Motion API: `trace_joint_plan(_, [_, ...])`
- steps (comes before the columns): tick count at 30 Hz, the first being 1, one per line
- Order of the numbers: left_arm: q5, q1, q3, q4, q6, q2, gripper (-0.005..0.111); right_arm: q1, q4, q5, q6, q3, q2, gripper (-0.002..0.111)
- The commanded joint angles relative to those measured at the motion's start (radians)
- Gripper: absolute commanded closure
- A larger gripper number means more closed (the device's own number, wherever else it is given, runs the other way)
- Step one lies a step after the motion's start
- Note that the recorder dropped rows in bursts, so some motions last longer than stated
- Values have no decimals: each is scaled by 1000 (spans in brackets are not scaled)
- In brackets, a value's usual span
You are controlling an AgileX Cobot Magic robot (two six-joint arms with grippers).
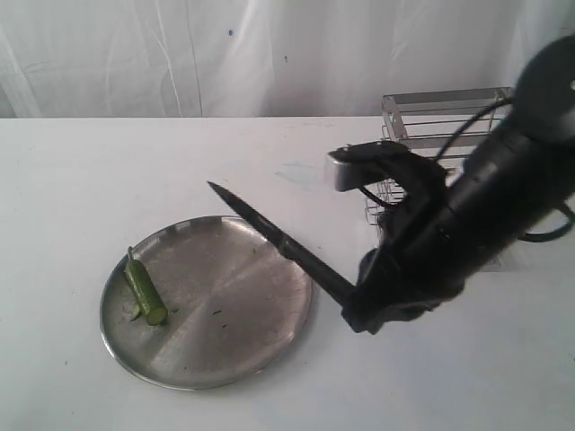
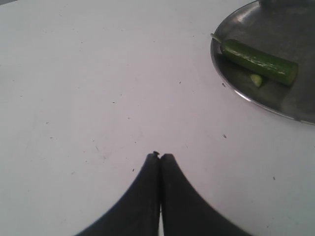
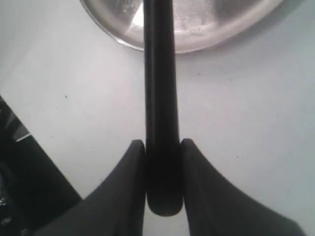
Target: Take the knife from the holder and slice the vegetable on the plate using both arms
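Observation:
The steel plate (image 1: pixel 234 305) lies at the front left of the white table. On its left part rests the green vegetable (image 1: pixel 144 289), with a small cut piece (image 2: pixel 256 79) beside it. My right gripper (image 1: pixel 355 301) is shut on the black handle of the knife (image 1: pixel 269 232), just off the plate's right rim. The dark blade slants up and left over the plate, its tip above the far rim. In the right wrist view the knife (image 3: pixel 160 98) runs between my fingers (image 3: pixel 133 167) toward the plate (image 3: pixel 206 24). My left gripper (image 2: pixel 160 156) is shut and empty over bare table beside the plate (image 2: pixel 231 73). The wire holder (image 1: pixel 431 117) stands behind the right arm.
A white curtain hangs behind the table. The right arm's black body and cables cover much of the holder and the table's right side.

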Motion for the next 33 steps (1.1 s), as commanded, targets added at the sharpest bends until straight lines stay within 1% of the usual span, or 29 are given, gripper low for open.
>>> trace_joint_plan(1, [-3,-5,1,17,32,-4,107,49,-204,-206,219,159,-263,108])
trace_joint_plan(3, [-8,-5,1,68,115,-4,107,54,-335,-279,315,204,-357,108])
trace_joint_plan(5, [-18,-5,1,89,189,-4,107,54,-433,-301,363,235,-432,108])
trace_joint_plan(7, [-32,-5,1,89,208,-4,107,54,-466,-278,375,249,-473,108])
trace_joint_plan(9, [-59,-5,1,89,210,-4,107,54,-451,-263,377,261,-493,108])
trace_joint_plan(10, [-90,-5,1,60,182,-4,107,54,-421,-263,375,269,-496,108])
trace_joint_plan(12, [-132,-5,1,-185,7,-4,107,54,-350,-282,369,281,-490,108])
trace_joint_plan(13, [-163,-5,1,-302,-47,-4,107,54,-328,-298,363,286,-485,108])
trace_joint_plan(15, [-226,-5,1,-437,-73,-4,107,54,-320,-336,348,298,-459,108])
trace_joint_plan(17, [-236,-5,1,-547,-80,-4,107,54,-320,-369,348,308,-428,108])
trace_joint_plan(19, [-236,-5,1,-592,-80,-4,107,54,-284,-373,355,310,-390,108])
trace_joint_plan(21, [-253,-5,1,-597,-80,-4,107,54,-209,-370,348,308,-367,108])
trace_joint_plan(24, [-324,-5,1,-602,-87,-4,107,54,-178,-394,344,308,-360,108])
trace_joint_plan(27, [-494,-5,1,-671,-194,-4,107,54,-157,-418,347,308,-357,108])
trace_joint_plan(28, [-569,-5,1,-686,-252,-4,107,54,-147,-439,347,310,-355,108])
trace_joint_plan(30, [-727,-5,1,-691,-380,-4,107,54,-149,-497,333,326,-355,108])
trace_joint_plan(32, [-930,-5,1,-685,-456,-4,107,54,-149,-549,304,344,-351,108])
trace_joint_plan(33, [-1002,-5,-12,-662,-495,-4,107,54,-149,-553,305,348,-343,108])
